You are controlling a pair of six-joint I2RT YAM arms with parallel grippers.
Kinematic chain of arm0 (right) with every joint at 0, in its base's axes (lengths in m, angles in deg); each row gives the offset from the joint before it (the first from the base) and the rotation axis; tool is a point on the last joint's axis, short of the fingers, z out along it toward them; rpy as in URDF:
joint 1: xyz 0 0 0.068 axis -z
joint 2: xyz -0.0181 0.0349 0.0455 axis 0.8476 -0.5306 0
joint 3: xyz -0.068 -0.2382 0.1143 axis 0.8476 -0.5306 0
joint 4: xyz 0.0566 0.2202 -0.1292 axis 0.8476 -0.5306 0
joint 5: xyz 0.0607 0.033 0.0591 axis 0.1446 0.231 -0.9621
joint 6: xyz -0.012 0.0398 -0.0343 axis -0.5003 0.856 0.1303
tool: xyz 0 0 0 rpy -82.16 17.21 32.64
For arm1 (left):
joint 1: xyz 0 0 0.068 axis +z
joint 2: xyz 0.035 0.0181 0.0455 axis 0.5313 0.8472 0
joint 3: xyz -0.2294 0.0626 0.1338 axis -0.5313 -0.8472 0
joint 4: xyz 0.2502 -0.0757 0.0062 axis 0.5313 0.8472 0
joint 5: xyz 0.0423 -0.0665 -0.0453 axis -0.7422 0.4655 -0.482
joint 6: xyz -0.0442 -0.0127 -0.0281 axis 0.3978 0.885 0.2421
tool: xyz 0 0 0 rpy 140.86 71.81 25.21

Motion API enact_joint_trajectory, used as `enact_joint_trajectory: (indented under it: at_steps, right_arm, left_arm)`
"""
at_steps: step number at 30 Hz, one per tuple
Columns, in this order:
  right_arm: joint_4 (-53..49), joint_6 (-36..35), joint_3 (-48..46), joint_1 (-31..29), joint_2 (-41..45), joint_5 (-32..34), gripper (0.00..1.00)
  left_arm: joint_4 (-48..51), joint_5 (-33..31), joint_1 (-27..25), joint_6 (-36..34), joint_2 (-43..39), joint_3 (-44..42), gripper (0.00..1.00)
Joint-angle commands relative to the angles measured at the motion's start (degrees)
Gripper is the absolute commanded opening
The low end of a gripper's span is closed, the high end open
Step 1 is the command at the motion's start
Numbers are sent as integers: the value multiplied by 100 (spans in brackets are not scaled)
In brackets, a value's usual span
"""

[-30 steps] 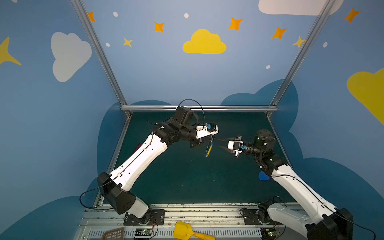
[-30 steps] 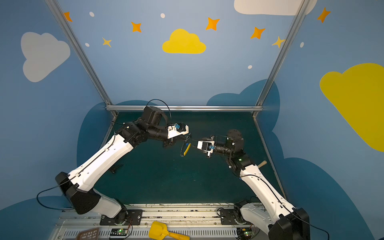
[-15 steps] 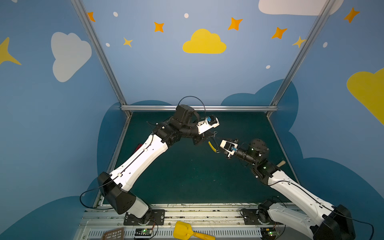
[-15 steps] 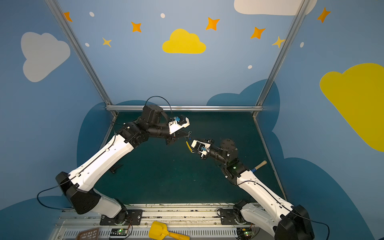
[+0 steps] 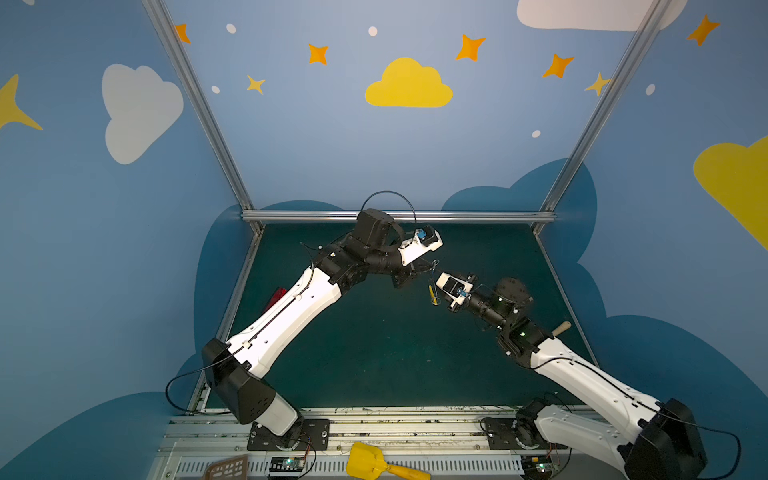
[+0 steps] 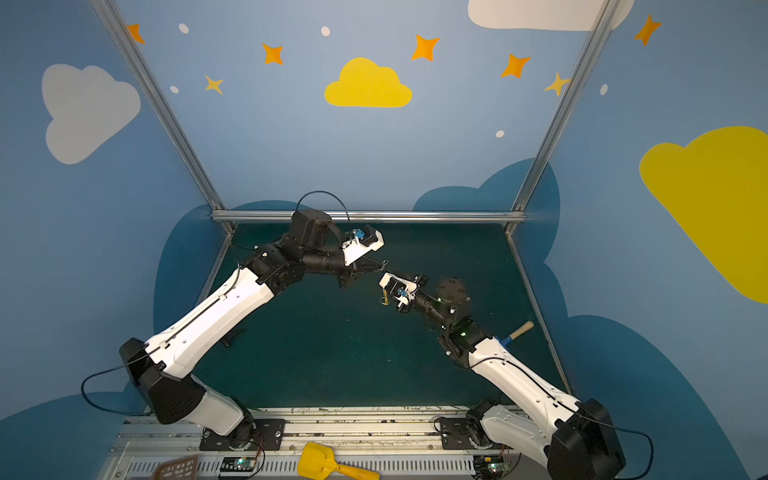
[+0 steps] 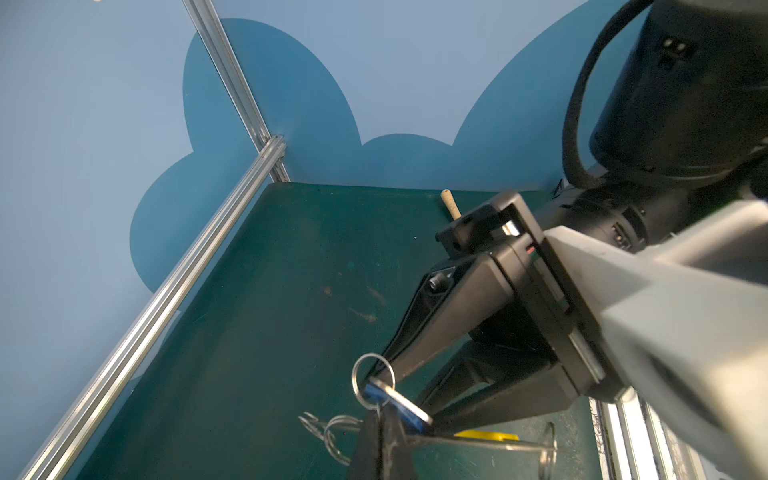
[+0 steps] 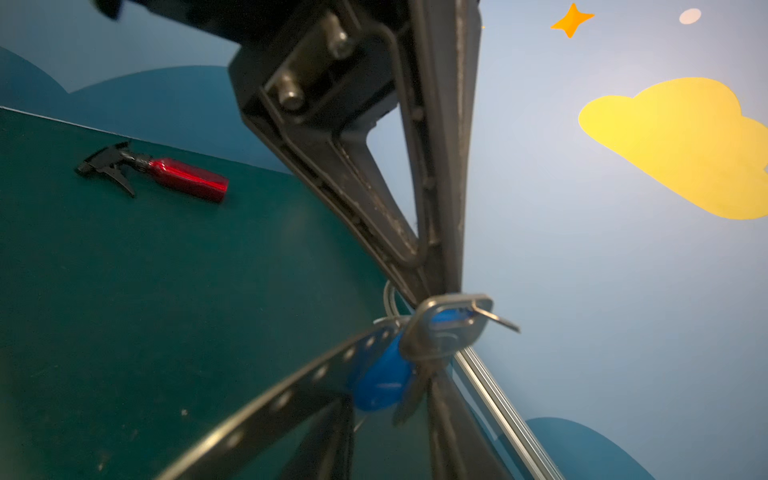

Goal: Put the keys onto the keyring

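**Keys and keyring: both held in the air over the rear half of the bench**

Item 1, keys (image 8: 449,328). A silver key with a blue plastic tag and a small wire split ring.
- Location: above the bench (image 5: 374,357), nearer its back edge than its front and a little right of its middle.
- Held by: the left end effector (image 7: 384,372), pinched at its very tip, with the fingers closed tight on the key's head.
- The split ring stands out beside the fingertips, and the tag lies against the hoop's band.

Item 2, keyring (image 8: 291,395). A thin grey studded hoop with one yellow arc, clear of the bench.
- One stretch of its band reaches the keys right at the left fingertips.
- In both top views the yellow arc hangs just beside the right end effector's white body.
- Whether the split ring is threaded onto the hoop cannot be told.

Item 3, right end effector (image 8: 390,415).
- Its tips sit just beside the left tips.
- The fingers are part-way apart. The tag and the key blade sit in the gap, and the hoop's band lies across one finger.
- Whether it clamps anything cannot be told.

Item 4, other stock.
- A red spray bottle (image 8: 187,178) lies flat near the bench's left edge.
- A wooden-handled tool (image 5: 561,328) lies at the right edge.
- Both are well apart from the keys.
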Motion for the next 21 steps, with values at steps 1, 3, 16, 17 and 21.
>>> enact_joint_trajectory:
  at_steps: [1,3,16,17,21]
  right_arm:
    - [119,-92,19,-46,129,273,27]
    - [30,-112,20,-47,174,301,26]
    - [-284,-280,-6,-47,319,564,11]
    - [-305,-339,-13,-47,336,592,11]
    - [-399,-520,-29,-47,443,693,9]
  left_arm:
    - [-91,19,-29,77,-12,34,3]
    - [-81,0,-28,71,-3,42,3]
    - [-51,104,-32,98,15,121,3]
    - [-51,106,-30,91,11,135,3]
    - [15,141,-28,38,7,163,3]
